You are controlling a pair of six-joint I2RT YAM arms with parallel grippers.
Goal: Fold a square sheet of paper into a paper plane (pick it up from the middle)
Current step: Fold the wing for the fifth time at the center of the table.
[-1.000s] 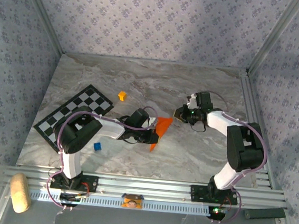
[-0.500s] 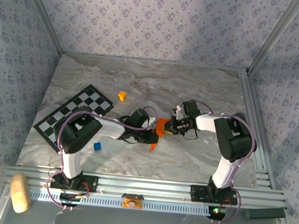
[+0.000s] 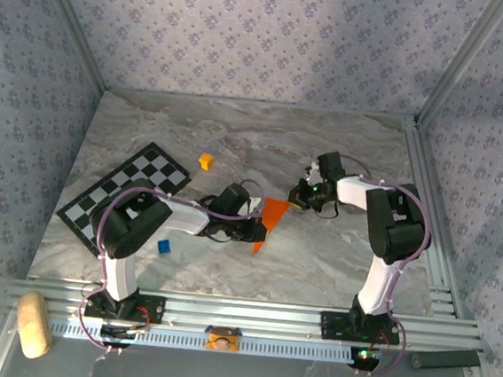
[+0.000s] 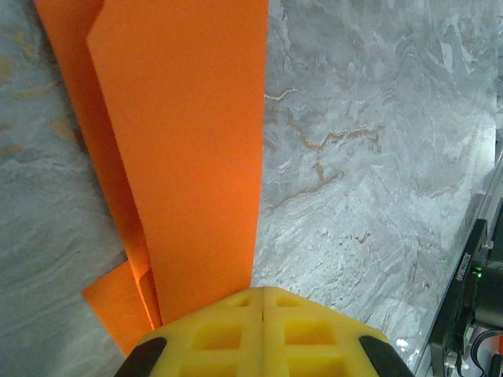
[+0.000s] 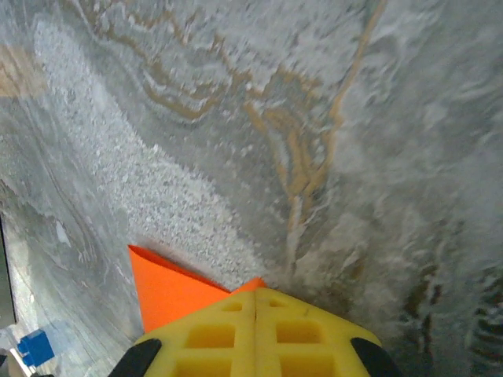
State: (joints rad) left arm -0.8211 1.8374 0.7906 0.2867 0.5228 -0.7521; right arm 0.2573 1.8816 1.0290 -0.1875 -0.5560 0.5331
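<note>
The square sheet of paper [image 3: 273, 216] is bright orange and creased into a pointed shape with overlapping layers, lying mid-table. My left gripper [image 3: 256, 230] is shut on its near edge. In the left wrist view the folded paper [image 4: 189, 157] runs up and away from the closed yellow fingertips [image 4: 236, 330] of the left gripper [image 4: 262, 292]. My right gripper [image 3: 297, 198] is at the sheet's far right corner. In the right wrist view that gripper [image 5: 255, 293] is shut, and an orange paper corner [image 5: 169, 294] sticks out from under its tips.
A black-and-white checkered board [image 3: 131, 190] lies at the left. A small yellow-orange cube [image 3: 205, 160] sits behind the paper and a blue cube [image 3: 164, 246] near the left arm; the blue cube [image 5: 35, 345] also appears in the right wrist view. Metal rails [image 3: 428, 205] edge the table.
The right gripper came left onto the paper, which looked narrower half a second ago. It has drawn back up and right, and the sheet shows wide again. The left arm held still.
</note>
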